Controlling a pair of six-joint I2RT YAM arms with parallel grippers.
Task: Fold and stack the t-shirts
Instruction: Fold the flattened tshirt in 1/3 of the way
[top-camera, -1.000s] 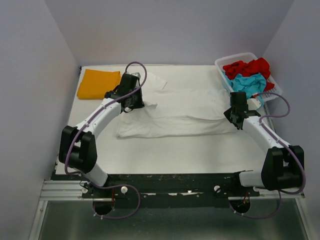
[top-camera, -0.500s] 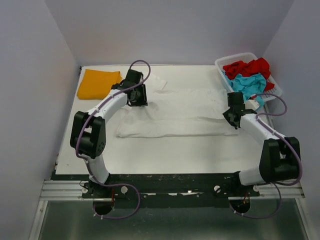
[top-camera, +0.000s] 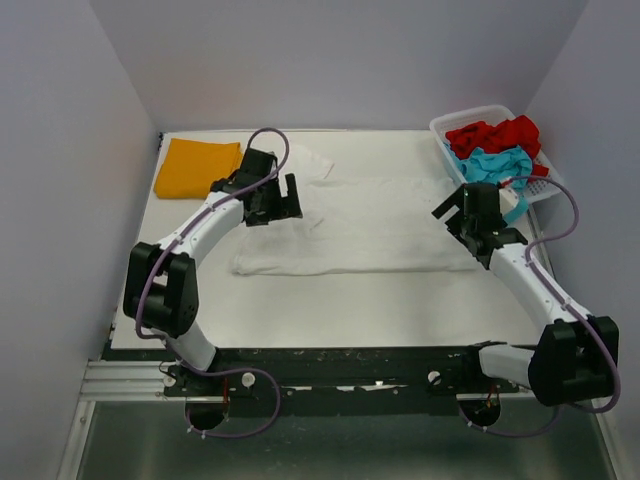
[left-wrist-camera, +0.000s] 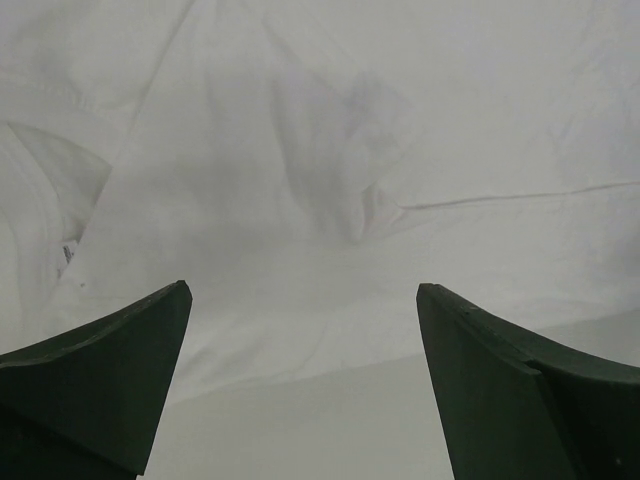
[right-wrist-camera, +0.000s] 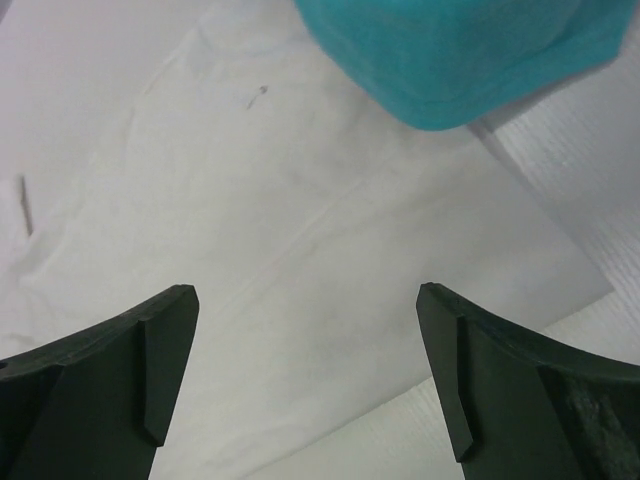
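white t-shirt (top-camera: 365, 225) flat, lightly wrinkled

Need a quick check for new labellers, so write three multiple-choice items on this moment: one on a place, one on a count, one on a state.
1. Where on the table does the orange-yellow t-shirt lie?
A. far left corner
B. near right corner
C. dead centre

2. How many colours of cloth show in the basket?
A. one
B. two
C. four

3. Above the white t-shirt, the left gripper is:
A. shut on a sleeve
B. open
C. shut on a collar

Answers:
1 A: in the top view the folded orange-yellow cloth sits at the far left corner.
2 B: only the red t-shirt and the teal t-shirt show there.
3 B: the left wrist view shows both fingers wide apart, with white cloth beyond them.
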